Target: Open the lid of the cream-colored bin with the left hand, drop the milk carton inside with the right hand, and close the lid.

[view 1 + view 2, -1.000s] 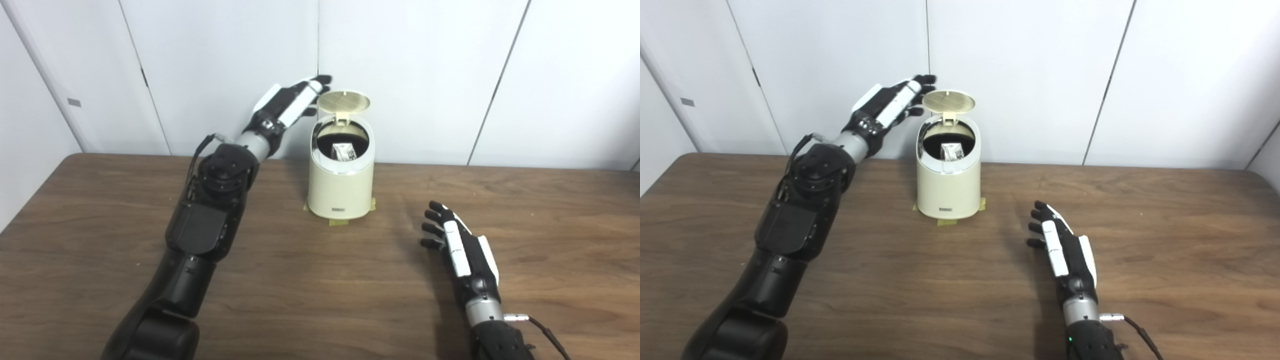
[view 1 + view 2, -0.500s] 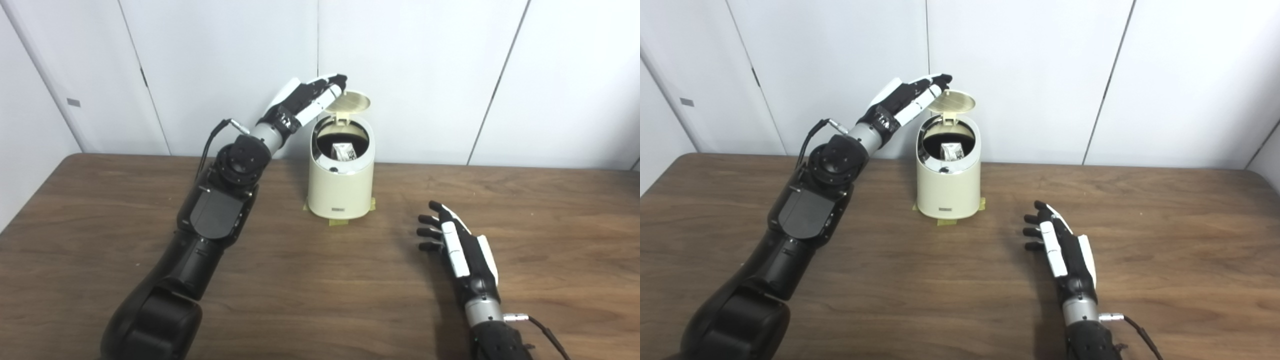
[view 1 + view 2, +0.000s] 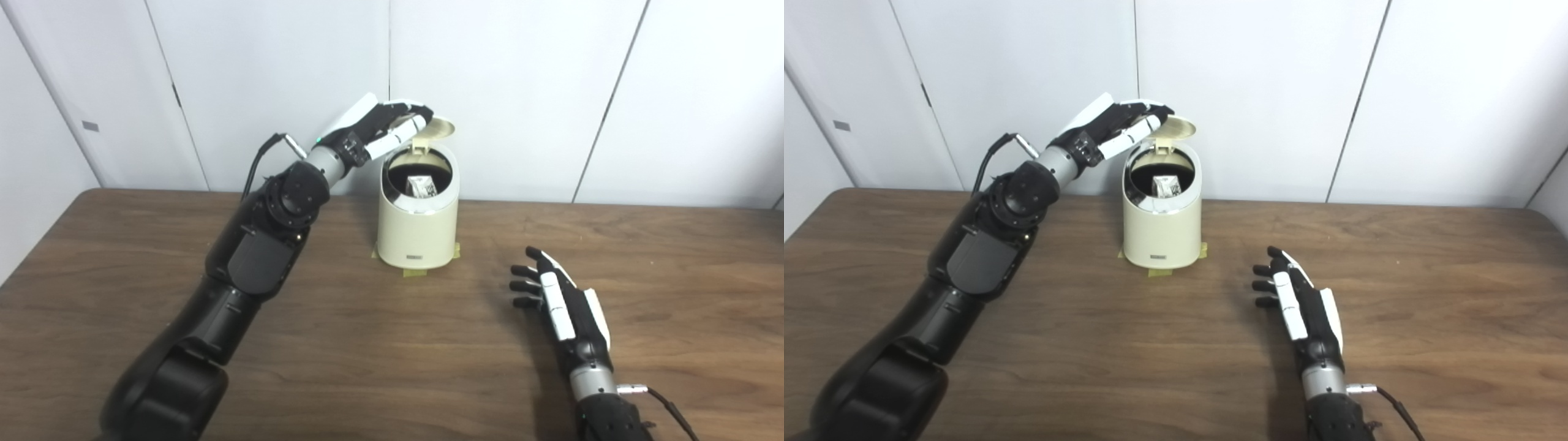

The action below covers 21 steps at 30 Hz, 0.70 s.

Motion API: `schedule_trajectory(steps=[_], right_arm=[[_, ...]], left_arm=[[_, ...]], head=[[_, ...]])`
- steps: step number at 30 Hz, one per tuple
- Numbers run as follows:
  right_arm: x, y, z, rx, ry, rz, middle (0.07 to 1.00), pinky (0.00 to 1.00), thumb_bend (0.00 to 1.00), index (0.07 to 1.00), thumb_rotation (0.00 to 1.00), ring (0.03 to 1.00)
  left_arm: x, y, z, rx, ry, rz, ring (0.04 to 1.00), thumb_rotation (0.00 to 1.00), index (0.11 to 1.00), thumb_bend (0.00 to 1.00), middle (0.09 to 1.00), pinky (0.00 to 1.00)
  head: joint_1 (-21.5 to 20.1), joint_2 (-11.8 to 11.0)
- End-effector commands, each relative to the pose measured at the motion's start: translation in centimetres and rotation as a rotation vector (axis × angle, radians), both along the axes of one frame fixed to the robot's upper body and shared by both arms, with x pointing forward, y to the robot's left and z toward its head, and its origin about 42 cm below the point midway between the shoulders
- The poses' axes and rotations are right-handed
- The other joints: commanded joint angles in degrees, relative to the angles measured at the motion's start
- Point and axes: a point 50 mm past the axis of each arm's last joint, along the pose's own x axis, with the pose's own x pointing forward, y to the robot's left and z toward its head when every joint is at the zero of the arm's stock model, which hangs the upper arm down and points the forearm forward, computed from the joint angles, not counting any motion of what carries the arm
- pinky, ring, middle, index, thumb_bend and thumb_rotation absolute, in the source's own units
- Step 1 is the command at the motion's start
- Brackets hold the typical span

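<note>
The cream-colored bin (image 3: 418, 229) stands at the back middle of the table. Its round lid (image 3: 438, 128) is raised on the rear hinge and tilts forward over the opening. The milk carton (image 3: 421, 185) lies inside the bin, its printed top showing through the opening. My left hand (image 3: 384, 125) reaches in from the left, fingers together over the lid's left edge, touching it and holding nothing. My right hand (image 3: 558, 298) lies low over the table right of the bin, open and holding nothing.
Strips of yellow tape (image 3: 413, 273) mark the bin's foot on the brown wooden table (image 3: 392, 367). White wall panels (image 3: 520, 92) rise right behind the bin. A cable (image 3: 664, 401) trails from the right wrist.
My left hand has swung right and down onto the raised lid, and the lid has tipped forward from nearly upright. My right hand has stayed put.
</note>
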Motion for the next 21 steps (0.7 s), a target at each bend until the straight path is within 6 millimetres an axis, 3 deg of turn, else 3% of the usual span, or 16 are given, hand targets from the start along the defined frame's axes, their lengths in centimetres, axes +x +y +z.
schedule_trajectory(steps=[1,5,9,14,17,21], right_arm=[[0.7,0.3,0.8,0.004,-0.027,0.012,0.748,0.60,0.40,0.876,1.00,0.697],[0.7,0.3,0.8,0.010,-0.022,0.010,0.745,0.60,0.40,0.875,1.00,0.696],[0.7,0.4,1.0,0.003,-0.022,0.010,0.745,0.60,0.39,0.875,1.00,0.697],[0.8,0.1,1.3,0.005,-0.027,-0.011,0.748,0.58,0.37,0.874,1.00,0.699],[0.9,-0.1,1.3,0.015,-0.034,-0.016,0.745,0.59,0.38,0.872,1.00,0.702],[1.0,-0.2,1.4,0.032,-0.037,-0.016,0.744,0.59,0.38,0.871,1.00,0.705]], left_arm=[[-0.3,-0.2,3.3,0.046,-0.127,-0.034,0.809,0.92,0.792,0.41,0.807,0.76],[-1.3,0.0,3.4,0.164,-0.197,-0.046,0.810,0.92,0.785,0.43,0.812,0.76],[-2.5,0.0,3.7,0.297,-0.249,-0.054,0.877,0.93,0.791,0.50,0.845,0.82],[-3.5,0.1,2.8,0.417,-0.312,-0.066,0.854,0.95,0.774,0.52,0.830,0.75],[-3.8,0.3,2.2,0.478,-0.333,-0.078,0.857,0.93,0.767,0.49,0.812,0.86],[-4.1,0.5,1.3,0.547,-0.314,-0.090,0.862,0.95,0.775,0.49,0.806,0.90]], head=[[0.08,0.08],[0.09,0.33],[0.01,0.51],[-0.12,0.78],[-0.18,0.87],[-0.20,1.06]])
